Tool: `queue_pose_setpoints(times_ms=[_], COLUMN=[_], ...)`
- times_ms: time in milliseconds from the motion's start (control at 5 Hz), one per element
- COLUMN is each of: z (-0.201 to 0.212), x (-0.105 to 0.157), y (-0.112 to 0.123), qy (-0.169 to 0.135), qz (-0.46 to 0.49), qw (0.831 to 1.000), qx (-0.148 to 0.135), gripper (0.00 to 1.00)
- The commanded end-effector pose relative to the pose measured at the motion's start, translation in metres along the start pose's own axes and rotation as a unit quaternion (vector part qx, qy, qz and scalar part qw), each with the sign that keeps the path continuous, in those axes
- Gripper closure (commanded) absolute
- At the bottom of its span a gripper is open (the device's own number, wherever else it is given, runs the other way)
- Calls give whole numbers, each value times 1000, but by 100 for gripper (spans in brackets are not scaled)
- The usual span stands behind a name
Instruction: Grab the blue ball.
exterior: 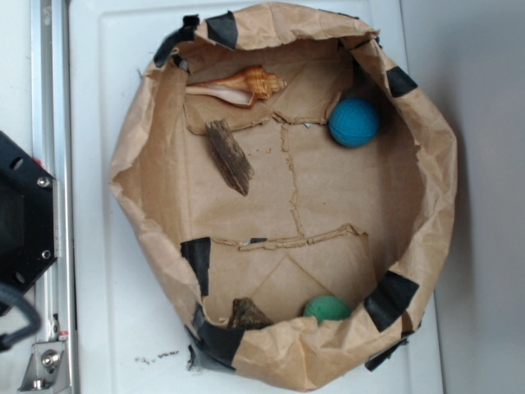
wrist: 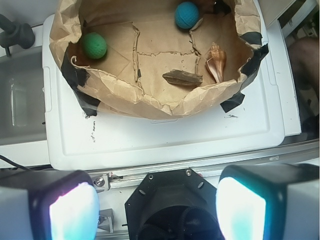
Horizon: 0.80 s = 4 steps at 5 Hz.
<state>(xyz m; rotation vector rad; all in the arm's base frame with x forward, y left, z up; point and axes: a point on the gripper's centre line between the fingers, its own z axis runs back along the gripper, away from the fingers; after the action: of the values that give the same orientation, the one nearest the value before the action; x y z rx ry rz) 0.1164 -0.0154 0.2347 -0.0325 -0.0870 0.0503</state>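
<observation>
The blue ball [exterior: 354, 122], teal and ribbed, rests inside a rolled-down brown paper bag [exterior: 443, 164], close to its right wall. In the wrist view the blue ball [wrist: 186, 14] shows at the top of the frame, at the far side of the bag [wrist: 150, 102]. My gripper [wrist: 157, 210] hangs open well short of the bag, over the black robot base [wrist: 170, 205]. Its two pale pads [wrist: 72, 210] stand wide apart with nothing between them. The gripper does not show in the exterior view.
Also in the bag: a smaller green ball [exterior: 327, 309] [wrist: 94, 45], a conch shell [exterior: 242, 85] [wrist: 216, 61], a strip of bark [exterior: 229, 156] [wrist: 183, 77] and a second wood chunk [exterior: 248, 314]. The bag sits on a white plastic lid [exterior: 107, 82]. The black base [exterior: 20, 222] stands left.
</observation>
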Motion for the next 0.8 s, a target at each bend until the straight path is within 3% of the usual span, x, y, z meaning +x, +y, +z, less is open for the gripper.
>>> queue_pose_setpoints(times_ms=[0, 200, 400, 600], z=[0, -10, -26, -38], x=[0, 26, 66, 75], y=[0, -16, -12, -12], qy=[0, -40, -61, -90], qz=[0, -33, -68, -110], qw=[1000, 998, 996, 989], qx=[0, 27, 22, 34], gripper=[0, 0, 0, 0])
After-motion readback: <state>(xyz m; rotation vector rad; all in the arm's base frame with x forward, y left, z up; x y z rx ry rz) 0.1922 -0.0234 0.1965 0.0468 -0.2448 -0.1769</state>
